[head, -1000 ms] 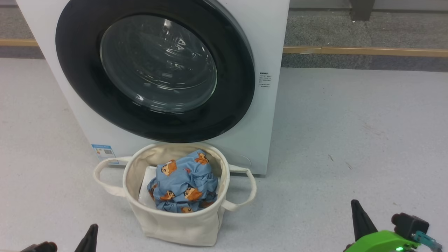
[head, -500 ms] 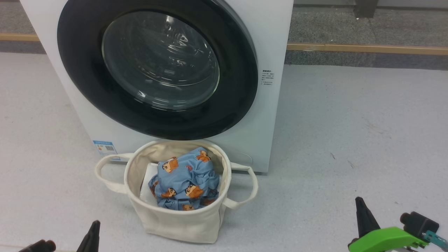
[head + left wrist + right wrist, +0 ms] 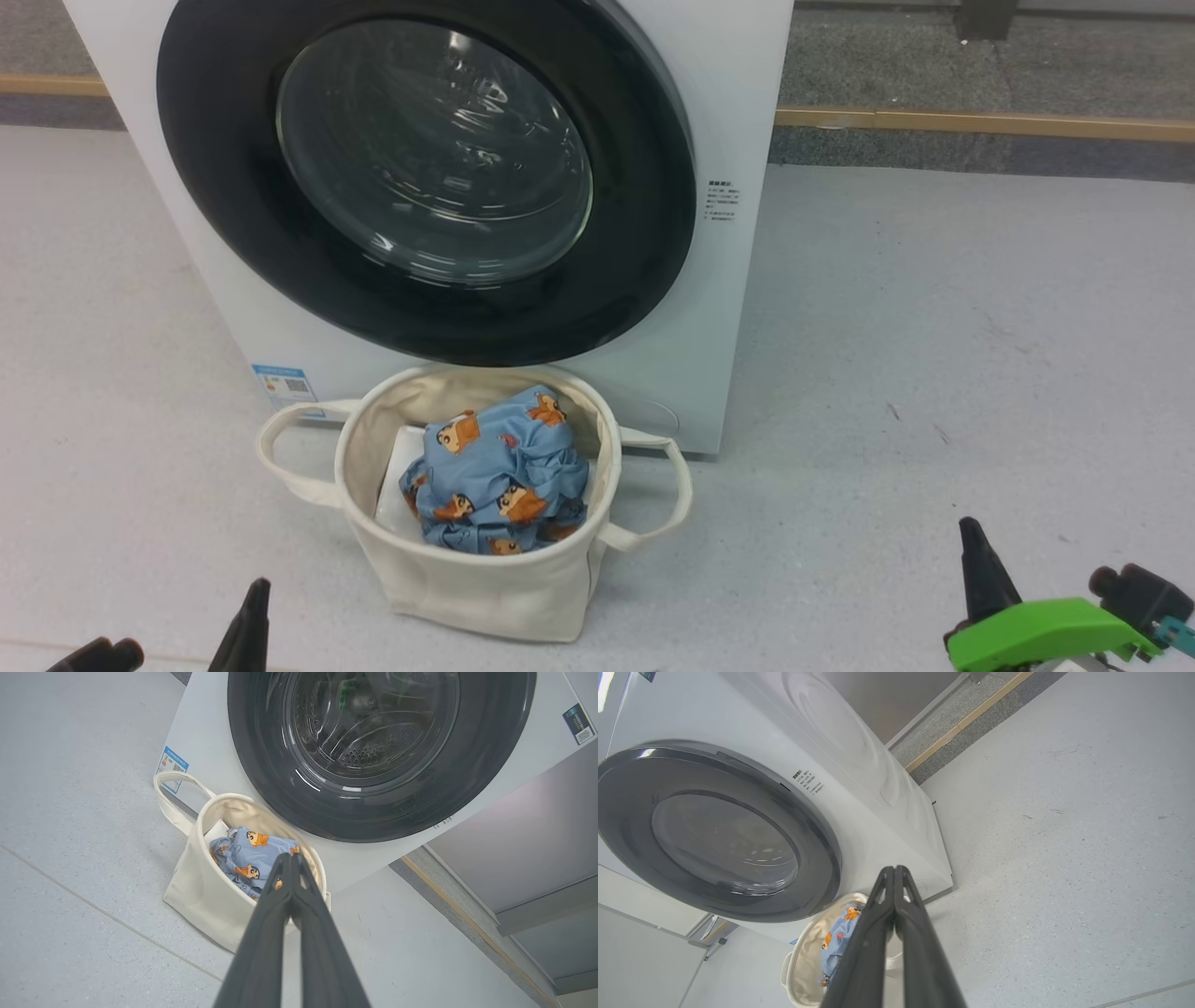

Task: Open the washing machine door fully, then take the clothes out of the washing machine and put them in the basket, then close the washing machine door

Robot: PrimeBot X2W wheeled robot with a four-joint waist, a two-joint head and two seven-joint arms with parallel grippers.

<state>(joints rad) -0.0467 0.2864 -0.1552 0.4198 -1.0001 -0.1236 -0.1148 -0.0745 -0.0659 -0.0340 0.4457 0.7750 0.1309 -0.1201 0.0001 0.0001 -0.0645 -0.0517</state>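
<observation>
The clothes (image 3: 495, 471) lie bundled in the basket (image 3: 485, 588), just in front of the washing machine (image 3: 738, 112), whose washing machine door (image 3: 425, 177) appears shut. The left gripper (image 3: 290, 857) and right gripper (image 3: 894, 869) hover nearer, clenched on nothing; the washer drum looks empty, and the clothes are still in the basket.

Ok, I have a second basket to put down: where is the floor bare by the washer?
The widest bare floor lies right of the washer and basket, back to the wooden strip. A narrower patch lies left of the basket. It is crowded below the door, where the basket stands before the washer.
</observation>
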